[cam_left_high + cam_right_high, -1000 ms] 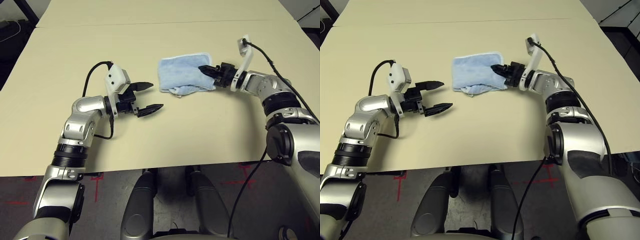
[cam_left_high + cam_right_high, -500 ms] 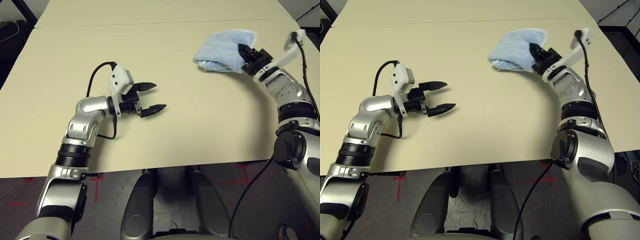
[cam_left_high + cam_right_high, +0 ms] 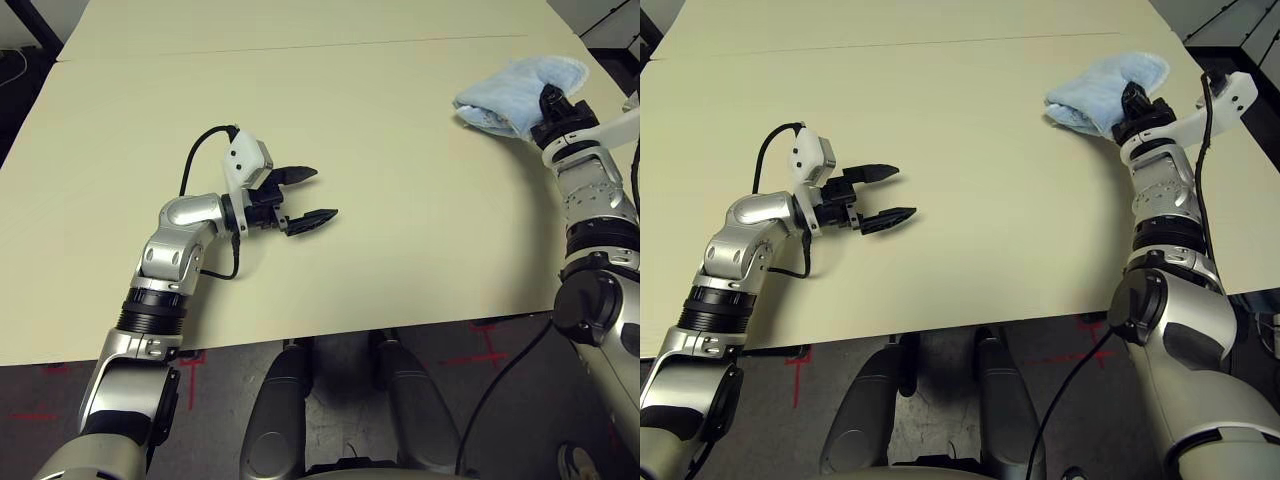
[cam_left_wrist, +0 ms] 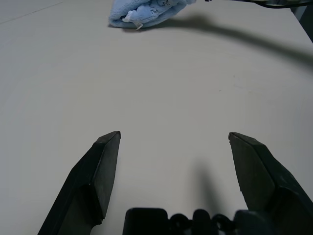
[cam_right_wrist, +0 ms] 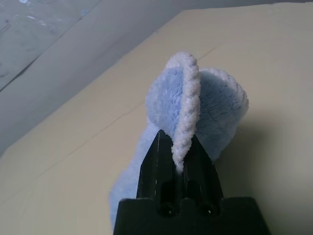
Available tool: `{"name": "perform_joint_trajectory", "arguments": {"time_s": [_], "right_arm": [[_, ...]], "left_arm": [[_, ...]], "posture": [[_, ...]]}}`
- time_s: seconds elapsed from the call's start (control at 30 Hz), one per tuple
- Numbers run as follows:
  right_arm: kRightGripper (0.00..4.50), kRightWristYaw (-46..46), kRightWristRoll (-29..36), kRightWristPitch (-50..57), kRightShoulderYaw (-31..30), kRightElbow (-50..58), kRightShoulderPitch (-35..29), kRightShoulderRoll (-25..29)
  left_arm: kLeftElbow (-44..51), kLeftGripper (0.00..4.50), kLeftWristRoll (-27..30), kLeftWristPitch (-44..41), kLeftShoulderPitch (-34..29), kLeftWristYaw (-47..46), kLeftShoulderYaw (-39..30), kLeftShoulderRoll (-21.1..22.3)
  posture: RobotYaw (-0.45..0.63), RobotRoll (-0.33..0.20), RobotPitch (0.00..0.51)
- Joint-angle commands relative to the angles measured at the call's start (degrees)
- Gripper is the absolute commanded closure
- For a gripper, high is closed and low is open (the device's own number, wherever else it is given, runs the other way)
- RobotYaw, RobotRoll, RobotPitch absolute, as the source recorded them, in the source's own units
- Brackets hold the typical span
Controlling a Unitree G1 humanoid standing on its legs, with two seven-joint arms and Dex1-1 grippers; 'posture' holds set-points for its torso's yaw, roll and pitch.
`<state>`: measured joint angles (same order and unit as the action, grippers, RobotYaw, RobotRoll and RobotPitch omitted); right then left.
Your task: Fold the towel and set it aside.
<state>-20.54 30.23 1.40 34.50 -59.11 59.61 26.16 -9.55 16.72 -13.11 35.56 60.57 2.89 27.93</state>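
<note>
Beige table (image 3: 400,120) (dark floor (image 3: 210,400) beneath)

**Right wrist: towel pinched at its white edge**

You're looking along the right gripper (image 5: 178,152), whose two black fingers (image 5: 155,161) are closed tight on the towel (image 5: 215,112). They clamp its white stitched edging (image 5: 188,98) (the cord-like rim stands up in an arch between the pads), with fluffy light-blue folds bunched on either side. Behind it you can see the beige table (image 5: 274,58), crossed by a thin seam, and a grey floor past its far edge.
</note>
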Motion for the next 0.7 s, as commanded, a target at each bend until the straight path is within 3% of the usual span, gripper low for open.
{"name": "perform_joint_trajectory", "arguments": {"time_s": [0.03, 0.27, 0.37, 0.67, 0.7], "right_arm": [[4.47, 1.6, -0.5, -1.1, 0.0, -1.2, -0.4, 1.4], [4.47, 2.4, -1.2, 2.3, -1.7, 2.5, -4.7, 2.0], [3.59, 4.1, -0.9, 4.6, -1.9, 5.8, -7.3, 2.5], [0.21, 9.0, 2.7, 15.3, -1.0, 24.7, -17.8, 0.6], [0.02, 9.1, 3.2, 16.3, -1.0, 26.8, -18.9, 0.6]], "left_arm": [[1.3, 0.0, 0.3, -0.5, -1.0, 0.3, 0.6, 0.2], [1.0, 0.0, 0.1, -0.9, -0.4, 0.8, 1.1, 0.3], [0.3, 0.0, -0.1, -0.8, 0.1, 0.9, 1.3, 0.2], [-0.8, 0.0, 0.0, -0.6, 0.9, 1.1, 1.6, -0.1], [-0.9, 0.0, 0.0, -0.6, 0.9, 1.1, 1.5, -0.1]], "posture": [[0.01, 0.0, 0.238], [-0.01, 0.0, 0.237], [-0.02, 0.0, 0.236], [-0.03, 0.0, 0.237], [-0.03, 0.0, 0.237]]}}
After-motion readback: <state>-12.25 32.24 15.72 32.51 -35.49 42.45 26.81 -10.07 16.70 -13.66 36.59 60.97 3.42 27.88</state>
